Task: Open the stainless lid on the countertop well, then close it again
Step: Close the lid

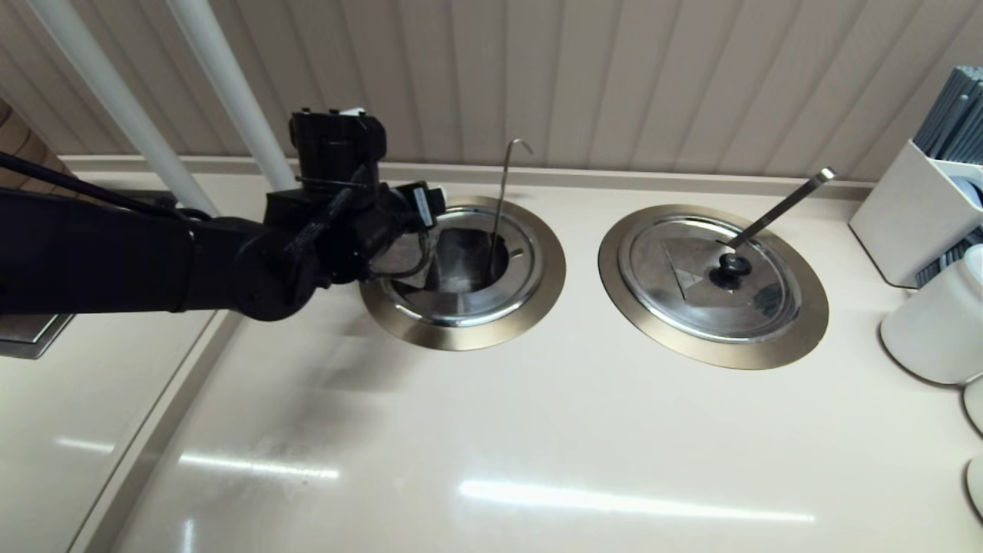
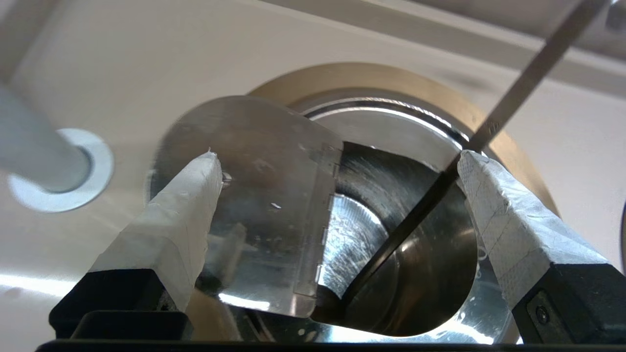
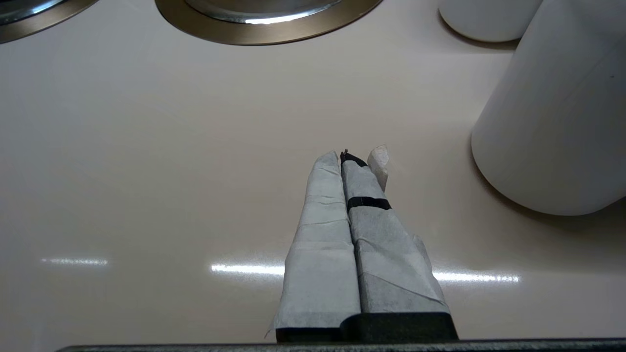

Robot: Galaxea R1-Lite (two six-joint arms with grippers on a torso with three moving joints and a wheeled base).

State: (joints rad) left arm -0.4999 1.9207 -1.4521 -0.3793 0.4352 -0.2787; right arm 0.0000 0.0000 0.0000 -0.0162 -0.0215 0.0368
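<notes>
The countertop well [image 1: 461, 335], ringed by its bronze collar, lies under my left gripper [image 1: 411, 250]. The stainless lid [image 1: 470, 304] has its wedge flap [image 2: 254, 210] swung up on the hinge, underside towards the wrist camera. The dark pot interior [image 2: 420, 264] shows. The thin hook-ended ladle rod [image 1: 501, 201] rises from the opening. My left gripper [image 2: 340, 159] is open, fingers wide apart. One fingertip [image 2: 205, 171] is by the flap's underside, the other beside the rod [image 2: 494, 127]. The black knob is hidden. My right gripper [image 3: 349, 157] is shut on nothing over bare counter.
The twin well [image 1: 713, 349] to the right has its lid closed, with a flat ladle handle [image 1: 783, 206]. White containers [image 1: 937, 322] and a white box [image 1: 910, 215] crowd the right edge. Two white poles [image 1: 230, 92] rise behind the left arm.
</notes>
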